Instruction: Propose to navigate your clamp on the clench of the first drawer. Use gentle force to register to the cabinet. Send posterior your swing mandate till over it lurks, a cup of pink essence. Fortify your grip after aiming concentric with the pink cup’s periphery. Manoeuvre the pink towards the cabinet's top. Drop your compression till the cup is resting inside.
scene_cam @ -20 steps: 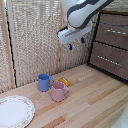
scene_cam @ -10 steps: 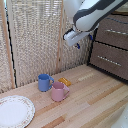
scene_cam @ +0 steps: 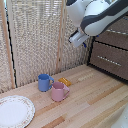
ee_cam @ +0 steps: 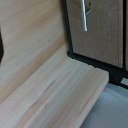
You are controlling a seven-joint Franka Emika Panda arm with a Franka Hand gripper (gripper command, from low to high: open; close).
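The white boxy jaws (scene_cam: 80, 39) hang high in the air; they are open, and nothing shows in their grip. Well below them, the small pink mug (scene_cam: 58, 92) stands on the light wooden surface (scene_cam: 90, 100), just beside a blue mug (scene_cam: 44, 82). The dark brown wooden cabinet (scene_cam: 112, 55) stands beside the jaws.

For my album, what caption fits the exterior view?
Robot arm's gripper hovers near the cabinet, above the pink cup and blue mug.

Open wooden tabletop (scene_cam: 95, 95) fills the lower right of the exterior view. At lower left, the pink cup (scene_cam: 59, 91), a blue mug (scene_cam: 44, 82) and a plate (scene_cam: 15, 111) crowd the surface; the cabinet (scene_cam: 111, 52) walls the right edge.
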